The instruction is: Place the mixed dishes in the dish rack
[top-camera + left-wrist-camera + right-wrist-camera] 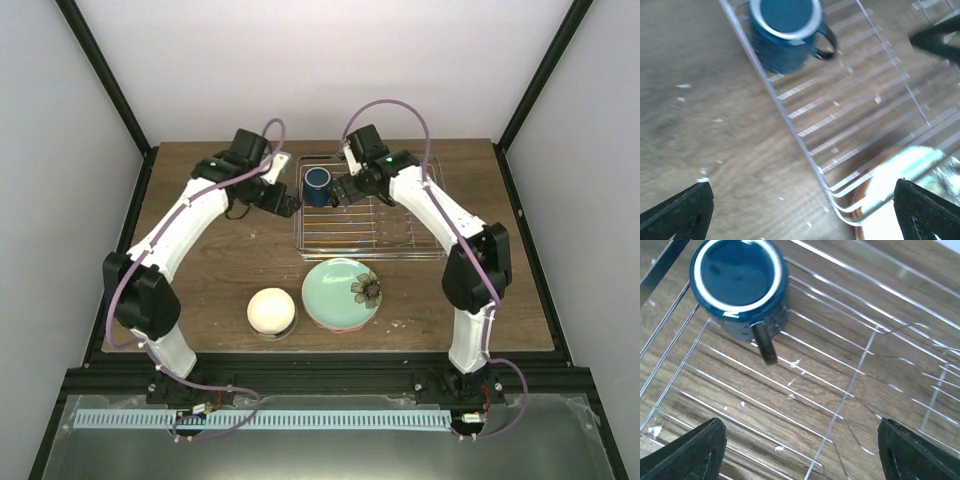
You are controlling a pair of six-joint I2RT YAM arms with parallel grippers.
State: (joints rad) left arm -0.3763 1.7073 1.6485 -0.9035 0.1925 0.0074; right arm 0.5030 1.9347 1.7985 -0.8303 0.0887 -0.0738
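Arms arch in from the near edge of the table [220, 270], elbows out, wrists turned toward each other at the far left corner of the rack [400, 238]. On that side, the left gripper [288, 205] hangs over bare wood just outside the rack's left wall, jaws spread wide and empty. Over the rack wires, the right gripper [337, 190] hovers just right of the mug [318, 185], jaws likewise released. A green flowered plate [340, 292] lies just beside the rack's near edge, with a cream bowl [271, 311] to its left. The mug stands upside down in the rack's far left corner, handle toward the right gripper.
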